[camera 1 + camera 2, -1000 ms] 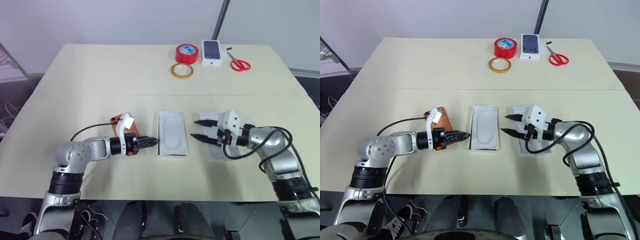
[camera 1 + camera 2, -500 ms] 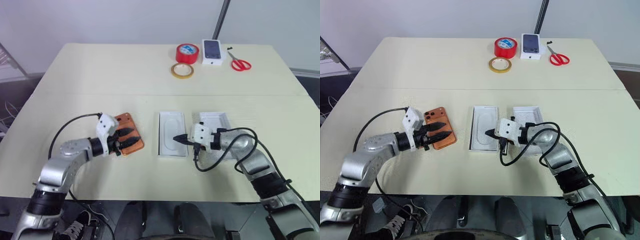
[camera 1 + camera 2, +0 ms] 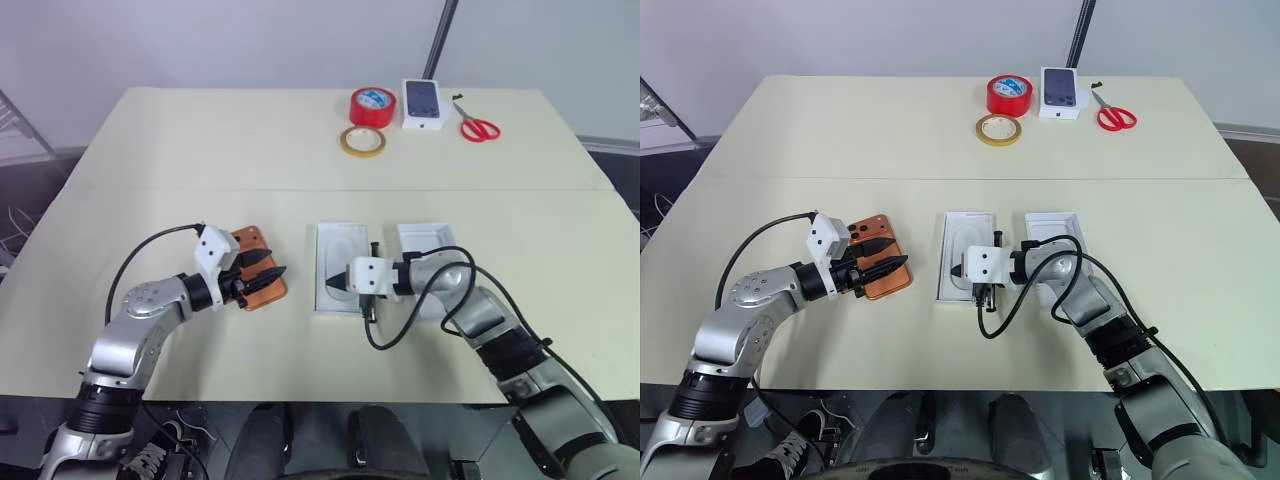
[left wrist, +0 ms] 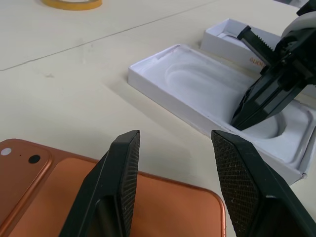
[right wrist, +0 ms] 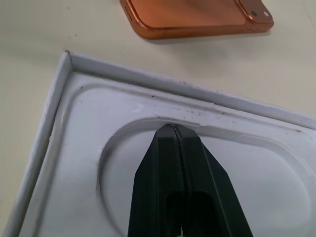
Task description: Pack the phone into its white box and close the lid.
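**Two grippers, one moving across the tray, one poised over the phone**

Two jobs seem to be split between the arms. The right gripper (image 3: 958,270) has its black fingers pressed tight together with nothing between them, and the closed tip is moving over the rounded recess of the shallow white cardboard box (image 3: 341,240) lying open near the table's front edge. Most likely it is just passing over the light tray on its way left.

The left gripper (image 3: 276,271) hangs over the slim, glossy copper-orange phone (image 3: 883,276), fingers spread apart and gripping nothing. The phone lies flat on the pale table, back up with its camera cluster showing, just beside the box on the robot's left and apart from it. The spread fingers suggest a grasp is being lined up; a thin phone flat on the table gives little edge to catch.

To the right of the box lies the white cardboard lid (image 3: 432,238), open side up, partly covered by the right arm, so the closing step is not yet done. At the far edge sit a red tape roll (image 3: 373,105), a tan tape ring (image 3: 363,141), a small white box printed with a dark phone (image 3: 424,103), and red-handled scissors (image 3: 478,126), none needed here.
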